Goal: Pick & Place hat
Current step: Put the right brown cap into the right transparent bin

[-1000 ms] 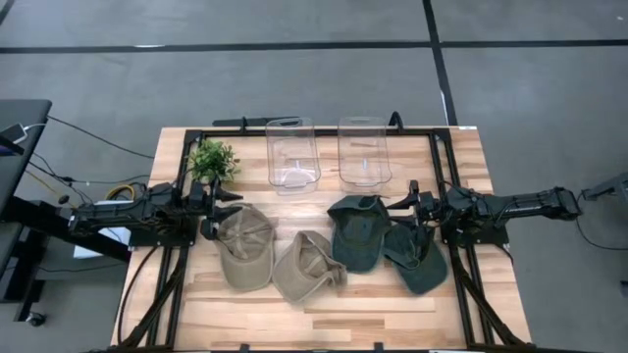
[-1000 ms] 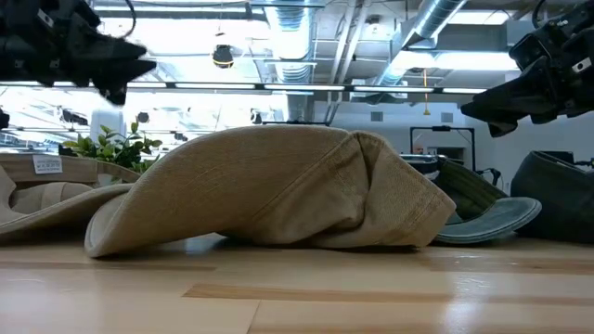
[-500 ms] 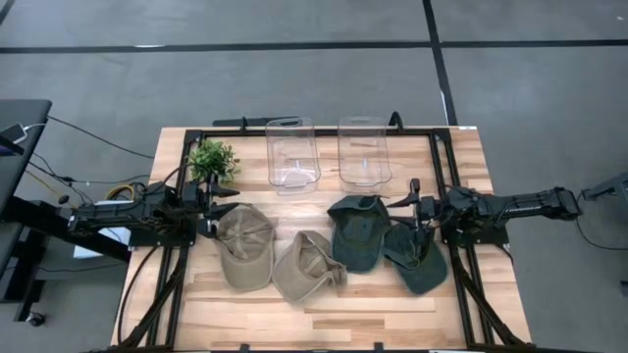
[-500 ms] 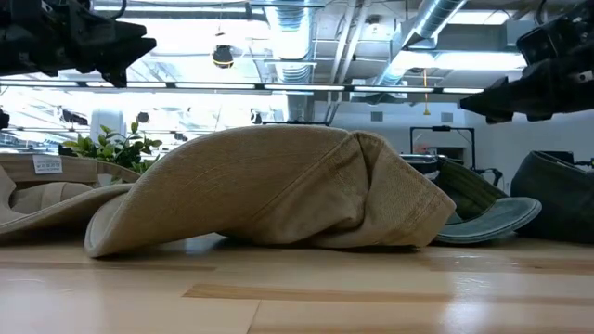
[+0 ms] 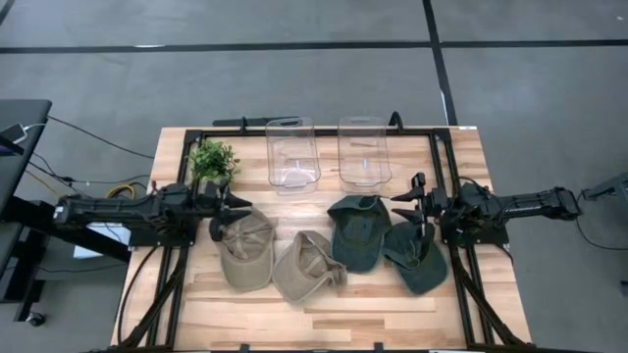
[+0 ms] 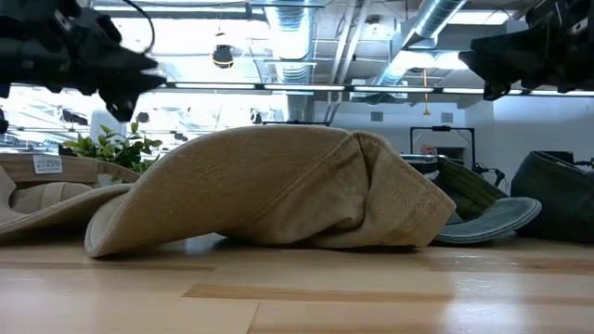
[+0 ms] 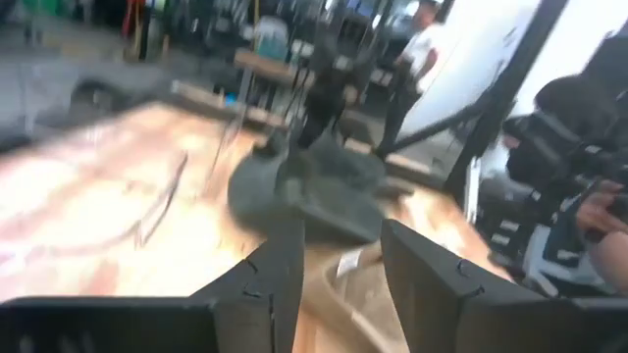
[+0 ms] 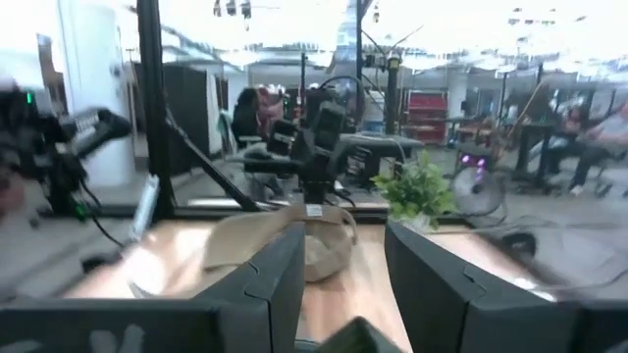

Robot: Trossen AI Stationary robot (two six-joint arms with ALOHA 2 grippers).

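Note:
Several caps lie on the wooden table: a tan hat [image 5: 245, 249] at the left, a second tan hat [image 5: 306, 266] in the middle, a dark green hat [image 5: 357, 231] and another green hat [image 5: 419, 259] at the right. Each rests on its brim and crown. My left gripper [image 5: 232, 216] hovers open over the left tan hat's far left edge [image 7: 345, 290], its fingers level. My right gripper [image 5: 406, 204] is open above the gap between the two green hats, tipped slightly upward. In the low view both my left gripper [image 6: 130, 76] and my right gripper [image 6: 490, 63] hang well above the caps.
Two clear plastic bins [image 5: 292, 152] [image 5: 364, 150] stand at the far edge, a small green plant [image 5: 213, 159] beside them at the left. A black frame [image 5: 446, 157] runs around the work area. Bare wood lies along the near edge [image 5: 324, 324].
My left gripper has moved toward the table's right, out over the left tan hat, sunk a little and rolled about its own axis. My right gripper has tipped its fingers upward and risen slightly. The hats have stayed where they were.

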